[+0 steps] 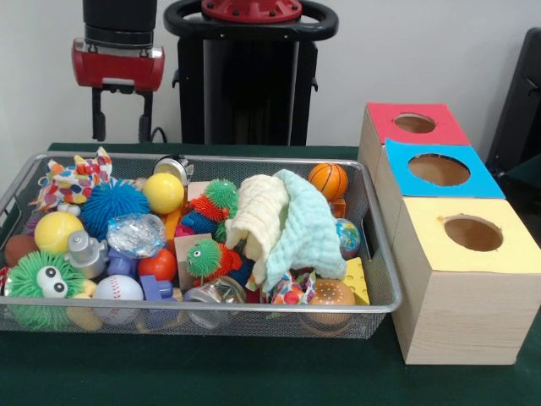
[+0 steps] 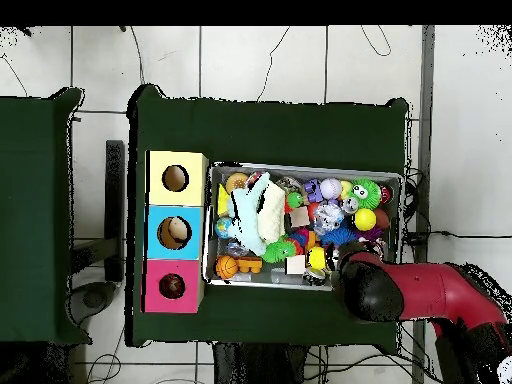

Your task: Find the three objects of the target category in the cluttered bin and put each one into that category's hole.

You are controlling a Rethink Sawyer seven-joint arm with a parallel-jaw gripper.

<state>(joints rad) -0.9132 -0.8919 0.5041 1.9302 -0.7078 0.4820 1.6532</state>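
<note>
**Pincer poised above a crowded wire bin, target category not yet evident**

Front view: the red and black pincer (image 1: 118, 120) hangs above the far rim of the silver wire-mesh bin (image 1: 385, 279), over the end farthest from the boxes, its two dark fingers (image 1: 98, 118) spread apart, empty and touching nothing. The toys lie below it and towards the camera: a spiky blue rubber ball (image 1: 112, 205), a smooth yellow ball (image 1: 163, 192), a white baseball (image 1: 117, 290). A pale green and cream cloth (image 1: 287, 227) covers the middle. Three wooden boxes stand beside the bin, their holed lids red (image 1: 414, 123), blue (image 1: 438, 169) and yellow (image 1: 472, 233).

Overhead view: the arm's wrist hides the pincer at the bin's corner nearest the robot's base; the boxes stand past the bin's opposite end on the green surface (image 2: 270, 125).
</note>
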